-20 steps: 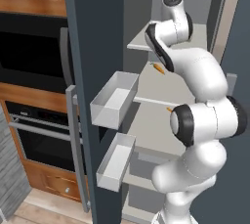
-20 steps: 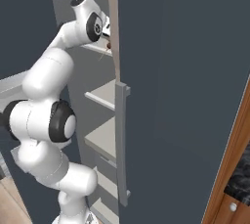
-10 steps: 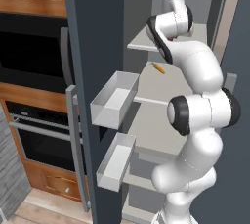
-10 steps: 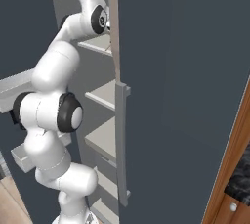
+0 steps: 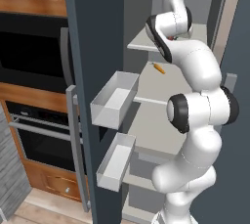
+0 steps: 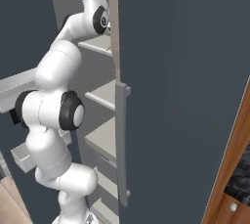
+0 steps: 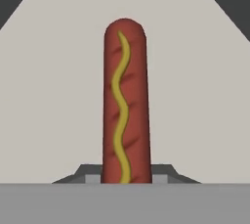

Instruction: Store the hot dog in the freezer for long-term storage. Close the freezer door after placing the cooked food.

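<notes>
Claw (image 7: 126, 181) clamped on hot dog (image 7: 125, 100), centre frame over shelf (image 7: 49, 96); early release could roll it off.

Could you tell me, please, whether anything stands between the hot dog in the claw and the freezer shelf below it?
Nothing visible does: the hot dog, gripped in the claw, sticks out over bare pale shelf, and the freezer door stands open.

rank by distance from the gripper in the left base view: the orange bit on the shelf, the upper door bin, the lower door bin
The gripper, shut on the hot dog, works at the top shelf.
1. orange bit, on the shelf just below
2. upper door bin, lower left
3. lower door bin, lowest
</notes>
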